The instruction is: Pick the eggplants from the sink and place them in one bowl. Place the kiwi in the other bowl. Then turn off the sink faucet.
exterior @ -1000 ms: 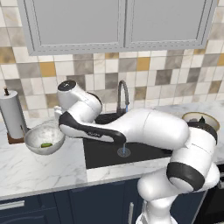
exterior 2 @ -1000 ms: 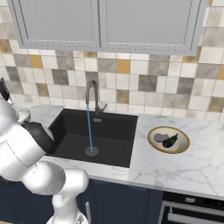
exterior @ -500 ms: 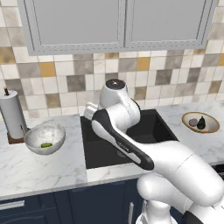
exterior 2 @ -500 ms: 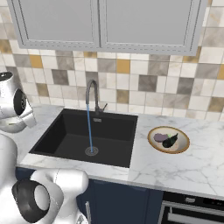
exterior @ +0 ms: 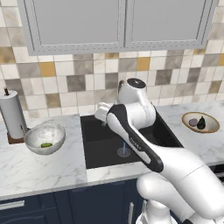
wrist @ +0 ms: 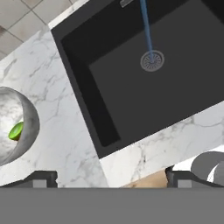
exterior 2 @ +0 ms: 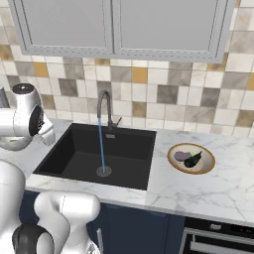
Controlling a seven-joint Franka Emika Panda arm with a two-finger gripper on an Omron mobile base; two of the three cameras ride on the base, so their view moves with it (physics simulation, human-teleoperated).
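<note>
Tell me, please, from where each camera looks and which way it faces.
Left base view: behind the arm's left, facing forward and down at the sink, grey bowl with kiwi, tan bowl; the arm rises across the middle.
Right base view: behind the arm's right, facing the faucet, running water and eggplants; the arm is at the left edge.
Hand view: looking down at the drain; pincer tips at the bottom.
All share the sink.

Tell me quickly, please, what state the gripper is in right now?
Gripper: open and holding nothing, its fingertips wide apart above the counter edge beside the sink.
</note>
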